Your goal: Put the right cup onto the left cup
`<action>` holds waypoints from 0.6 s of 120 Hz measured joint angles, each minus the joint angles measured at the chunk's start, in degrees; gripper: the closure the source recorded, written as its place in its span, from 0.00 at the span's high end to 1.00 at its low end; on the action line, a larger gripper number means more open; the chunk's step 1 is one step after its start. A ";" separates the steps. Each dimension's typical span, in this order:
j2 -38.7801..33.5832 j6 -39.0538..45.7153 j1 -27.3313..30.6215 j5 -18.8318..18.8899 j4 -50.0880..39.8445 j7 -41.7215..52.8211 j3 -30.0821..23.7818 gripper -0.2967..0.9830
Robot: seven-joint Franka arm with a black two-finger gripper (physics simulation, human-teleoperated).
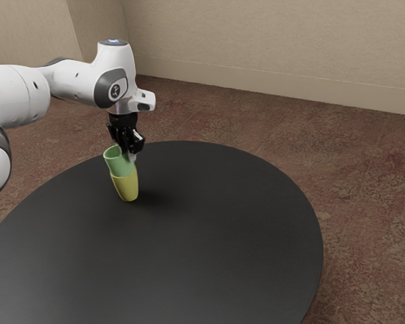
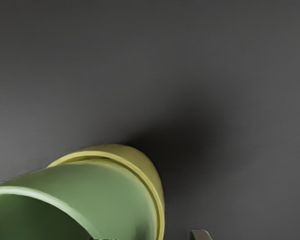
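Over in the exterior view, can see a green cup (image 1: pixel 121 164) sitting mouth up in a yellow cup (image 1: pixel 126 187), with the black desk (image 1: pixel 209 236) taking the weight of the pair. Going by the stacking order, would call the green one the task's right cup and the yellow one the left. Makes sense to nest them like so: lower end down inside the wider mouth, held in on all sides by the yellow wall instead of balanced on a rim. Wouldn't swear to any real lean, tbh, given the camera angle. Can also spot the jaws right by the green rim, pointing down from the end of the white arm (image 1: pixel 74 81), likely kept low to set the cup in gently rather than drop it. On to the wrist view: looks open to me, with one fingertip (image 2: pixel 200 235) well off the cups' outer side and a dark sliver (image 2: pixel 104 239) at the green rim, maybe the other tip. So, parted by more than a cup wall and not clamped on anything, as far as can be judged. Would back straight up from here, to avoid snagging the rim and tipping the stack.
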 joint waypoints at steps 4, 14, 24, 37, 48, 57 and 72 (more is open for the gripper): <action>0.02 0.03 0.00 -0.01 0.00 0.05 0.00 0.38; 0.00 0.10 0.00 0.00 0.00 0.18 0.00 0.43; -0.35 0.13 -0.03 0.00 -0.03 0.29 0.00 0.48; -1.49 0.11 -0.12 -0.03 -0.33 0.36 0.00 0.57; -3.04 -0.12 -0.22 -0.05 -0.54 0.39 0.00 0.64; -5.30 -0.49 -0.35 -0.09 -0.67 0.22 -0.54 0.68; -12.86 -2.66 -0.58 -0.12 -2.54 -1.26 -2.99 0.72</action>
